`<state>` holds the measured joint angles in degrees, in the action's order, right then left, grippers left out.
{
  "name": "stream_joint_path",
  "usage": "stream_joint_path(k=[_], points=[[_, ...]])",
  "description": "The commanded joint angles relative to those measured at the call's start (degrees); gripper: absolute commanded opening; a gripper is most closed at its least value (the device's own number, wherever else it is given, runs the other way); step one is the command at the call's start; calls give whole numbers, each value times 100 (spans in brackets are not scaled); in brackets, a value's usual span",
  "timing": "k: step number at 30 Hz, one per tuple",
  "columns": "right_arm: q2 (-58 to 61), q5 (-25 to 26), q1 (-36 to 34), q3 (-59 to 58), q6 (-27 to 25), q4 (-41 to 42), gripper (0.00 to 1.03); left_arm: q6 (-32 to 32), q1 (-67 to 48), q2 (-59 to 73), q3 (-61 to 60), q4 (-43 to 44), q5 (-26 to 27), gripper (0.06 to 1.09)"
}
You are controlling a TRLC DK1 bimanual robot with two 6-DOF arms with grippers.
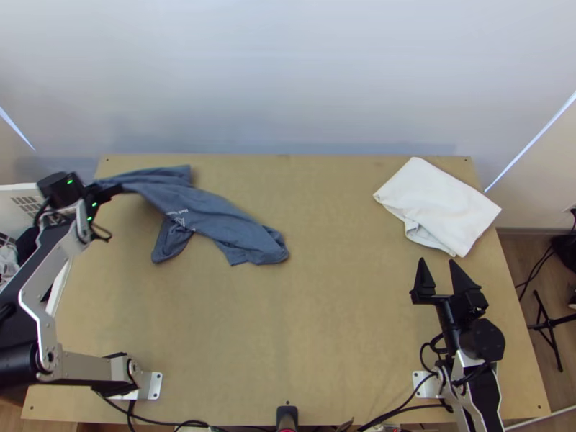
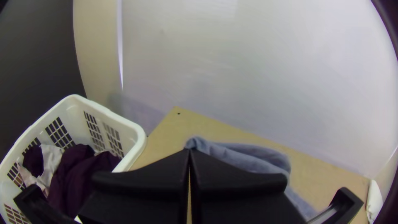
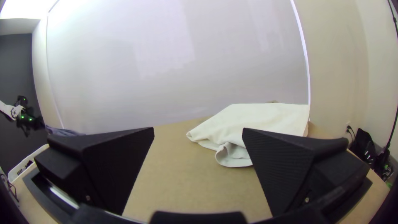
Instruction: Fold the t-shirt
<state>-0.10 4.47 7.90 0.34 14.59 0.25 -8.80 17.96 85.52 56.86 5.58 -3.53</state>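
Nearest the lens in the right wrist view, the right gripper (image 3: pixel 198 129) grasps nothing, its two fingers well parted. At the left side of the table (image 1: pixel 345 324), the left gripper (image 2: pixel 189 151) is clenched on one end of the shirt (image 1: pixel 198 210), which slants down from there, bunched and twisted, its other end resting towards the middle.

Only a small pinch looks held, so a quick pull could let the fabric slip out. Lowered as it hangs, the shirt would probably land in a heap, with creases trapped in any fold. With one gripper working alone, a tug may just drag the whole thing along; too far left, it could sag over the edge towards the basket (image 2: pixel 140 139).

Counted: two grippers, one shirt, one white cloth (image 1: pixel 439 205), one basket. Garments (image 2: pixel 83 166) inside it overlap too much to number.
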Motion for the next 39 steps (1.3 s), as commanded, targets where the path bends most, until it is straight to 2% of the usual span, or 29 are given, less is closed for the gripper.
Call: stream_joint_path(k=[1,8,15,16,18,20,21,22,23,29,32,36,39], points=[[1,1,1,1,0,1,99,45,929,-589,-527,-523,397,9],[1,1,1,1,0,1,99,431,1632,-1617,-1309,-840,1109,9],[1,1,-8,1,0,1,99,660,1509,-2795,-2258,-1297,1293,10],[1,1,1,1,0,1,99,660,1474,-2900,-2311,-1358,1293,19],[1,1,1,1,0,1,99,625,1342,-2997,-2232,-1763,1302,48],[1,1,1,1,0,1,99,598,1219,-2953,-2091,-1956,1302,60],[1,1,1,1,0,1,99,572,1210,-2918,-2021,-2017,1302,86],[1,1,1,1,0,1,99,511,1184,-2891,-1960,-2044,1302,107],[1,1,1,1,0,1,99,484,1175,-2856,-1898,-2070,1302,104],[1,1,1,1,0,1,99,177,1131,-2786,-1239,-2307,1311,104],[1,1,1,1,0,1,99,-26,859,-2557,-474,-3142,1390,104],[1,1,-8,1,0,1,99,-78,156,-2021,449,-4777,1399,104],[1,1,1,1,0,1,99,27,-187,-1898,528,-5296,1329,104]])
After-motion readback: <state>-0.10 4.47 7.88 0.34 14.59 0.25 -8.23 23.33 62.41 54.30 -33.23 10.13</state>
